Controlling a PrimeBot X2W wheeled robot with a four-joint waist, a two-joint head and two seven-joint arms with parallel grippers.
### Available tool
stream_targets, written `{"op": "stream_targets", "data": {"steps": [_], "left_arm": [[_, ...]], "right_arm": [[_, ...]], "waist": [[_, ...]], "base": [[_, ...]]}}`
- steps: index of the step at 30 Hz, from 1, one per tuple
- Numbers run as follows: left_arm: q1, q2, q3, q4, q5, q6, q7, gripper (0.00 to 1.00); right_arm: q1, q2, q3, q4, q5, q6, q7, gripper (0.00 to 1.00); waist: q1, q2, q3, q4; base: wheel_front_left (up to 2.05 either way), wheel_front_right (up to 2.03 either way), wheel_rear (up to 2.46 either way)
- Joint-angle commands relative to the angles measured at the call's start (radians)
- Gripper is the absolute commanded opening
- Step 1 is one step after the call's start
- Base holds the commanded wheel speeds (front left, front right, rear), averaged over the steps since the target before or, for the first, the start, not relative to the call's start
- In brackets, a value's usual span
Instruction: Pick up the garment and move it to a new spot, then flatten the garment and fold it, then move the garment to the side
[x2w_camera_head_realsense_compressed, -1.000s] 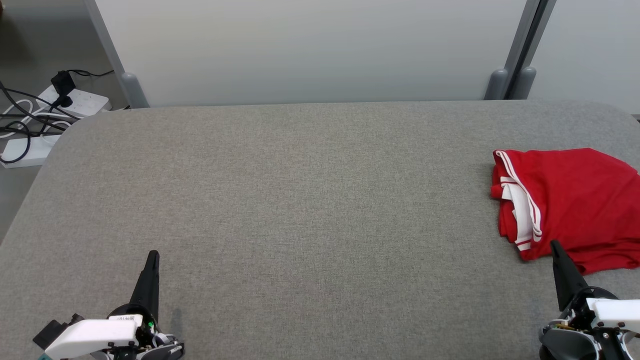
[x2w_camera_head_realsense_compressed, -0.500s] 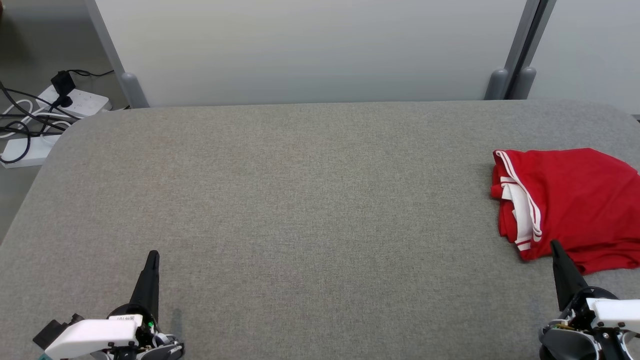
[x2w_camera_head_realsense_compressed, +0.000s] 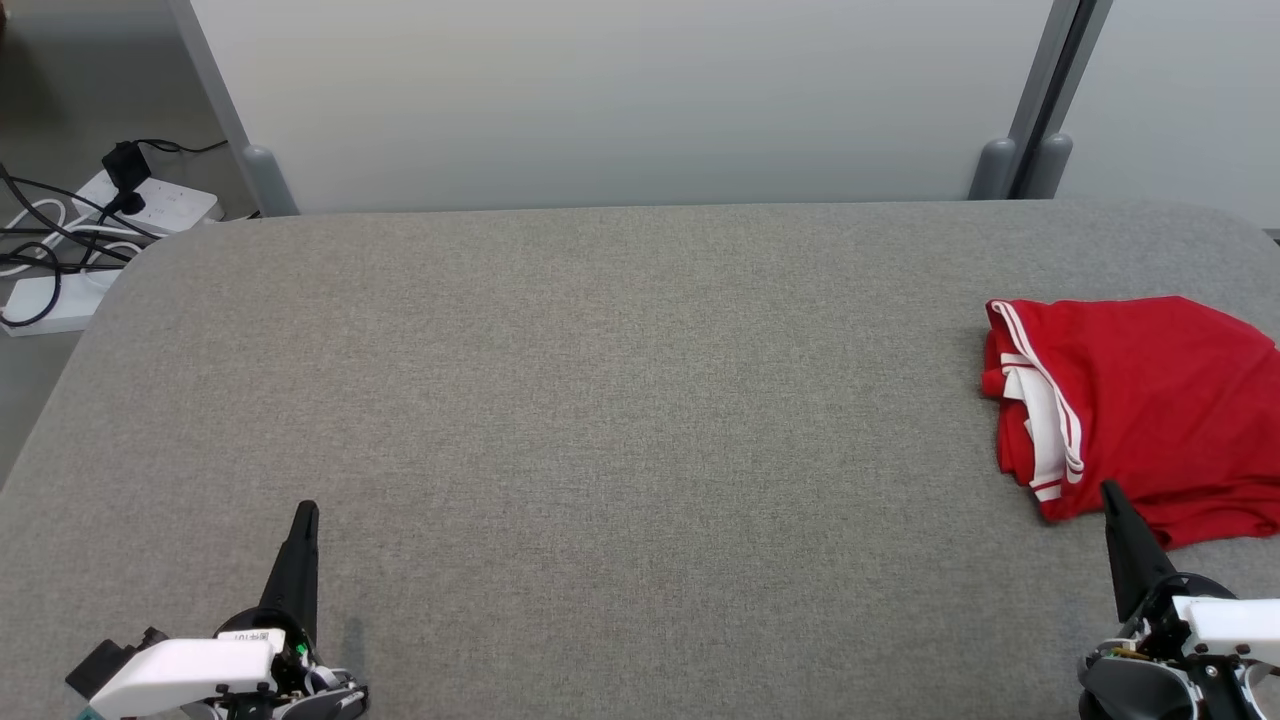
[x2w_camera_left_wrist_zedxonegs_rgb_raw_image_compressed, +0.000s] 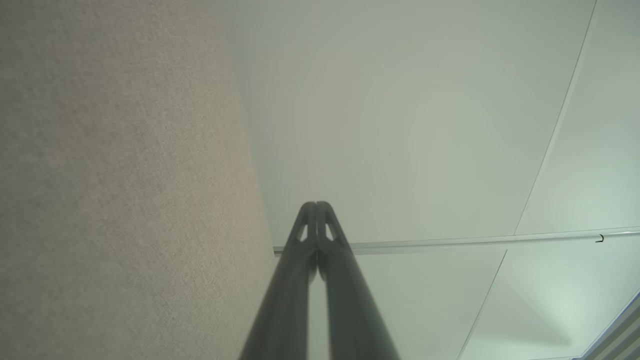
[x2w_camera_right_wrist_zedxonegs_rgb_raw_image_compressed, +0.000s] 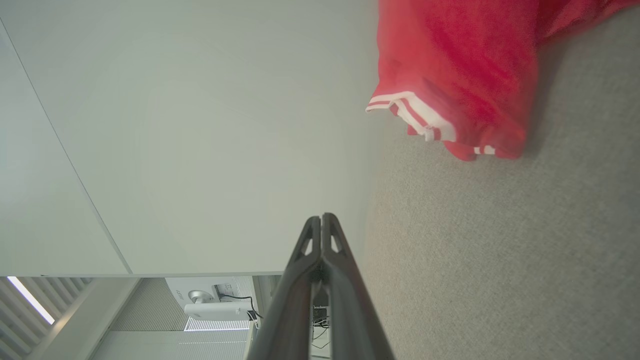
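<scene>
Grey surface (x2w_camera_head_realsense_compressed: 600, 400) | red garment (x2w_camera_head_realsense_compressed: 1150, 400) folded | right pincer (x2w_camera_head_realsense_compressed: 1108, 490) clenched, empty, just beside garment's near edge | left pincer (x2w_camera_head_realsense_compressed: 306, 510) clenched, well apart from garment

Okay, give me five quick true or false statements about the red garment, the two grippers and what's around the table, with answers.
1. The red garment lies near the right edge of the grey table. True.
2. The right gripper is clamped on the garment. False: its fingers are shut on nothing, and the right wrist view shows them short of the cloth.
3. The left gripper is shut. True.
4. The garment is spread flat in the middle of the table. False: it lies folded at the right, white-striped hems showing.
5. A white power strip with cables lies on the floor beyond the table's far left corner. True.
</scene>
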Motion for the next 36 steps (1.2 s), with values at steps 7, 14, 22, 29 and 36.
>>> {"op": "stream_targets", "data": {"steps": [7,14,22,29,36], "left_arm": [[-0.058,0.021,0.033,-0.027,-0.004,-0.008,0.007,0.0],[-0.058,0.021,0.033,-0.028,-0.004,-0.008,0.007,0.0],[-0.058,0.021,0.033,-0.028,-0.004,-0.008,0.007,0.0],[-0.058,0.021,0.033,-0.028,-0.004,-0.008,0.007,0.0],[-0.058,0.021,0.033,-0.028,-0.004,-0.008,0.007,0.0]], "right_arm": [[-0.016,-0.01,0.015,-0.03,0.011,0.005,0.008,0.0],[-0.016,-0.01,0.015,-0.03,0.011,0.005,0.007,0.0],[-0.016,-0.01,0.015,-0.03,0.011,0.005,0.007,0.0],[-0.016,-0.01,0.015,-0.03,0.011,0.005,0.007,0.0],[-0.016,-0.01,0.015,-0.03,0.011,0.005,0.007,0.0]], "waist": [[0.0,0.0,0.0,0.0],[0.0,0.0,0.0,0.0],[0.0,0.0,0.0,0.0],[0.0,0.0,0.0,0.0],[0.0,0.0,0.0,0.0]], "base": [[0.0,0.0,0.0],[0.0,0.0,0.0],[0.0,0.0,0.0],[0.0,0.0,0.0],[0.0,0.0,0.0]]}}
